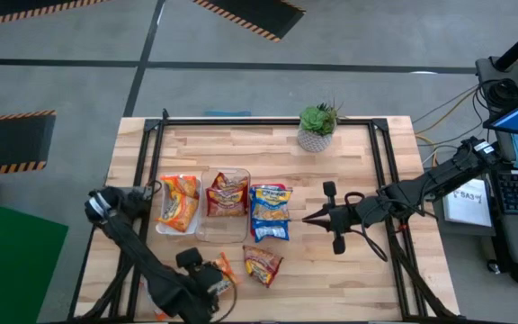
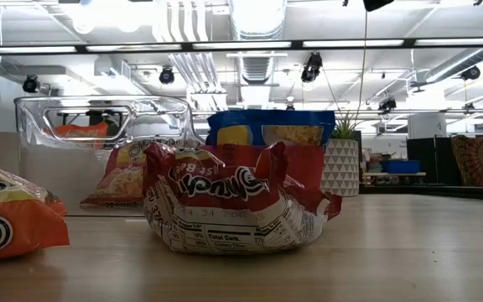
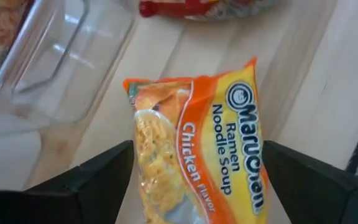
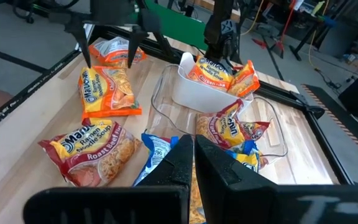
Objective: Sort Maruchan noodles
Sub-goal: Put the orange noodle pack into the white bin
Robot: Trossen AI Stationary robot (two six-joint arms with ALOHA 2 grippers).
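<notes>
Wood tabletop point(image 1: 331, 270), potted plant point(image 1: 317, 127); grey floor point(image 1: 241, 36) around.

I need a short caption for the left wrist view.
Open left gripper above an orange Maruchan chicken ramen packet beside a clear tray.

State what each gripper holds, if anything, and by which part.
Nothing is held. The left gripper stands open above the orange chicken packet; the right gripper is shut, empty.

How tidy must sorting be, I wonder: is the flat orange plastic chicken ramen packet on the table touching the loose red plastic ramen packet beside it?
Apart. The left wrist view shows bare table between the orange packet and the red packet.
</notes>
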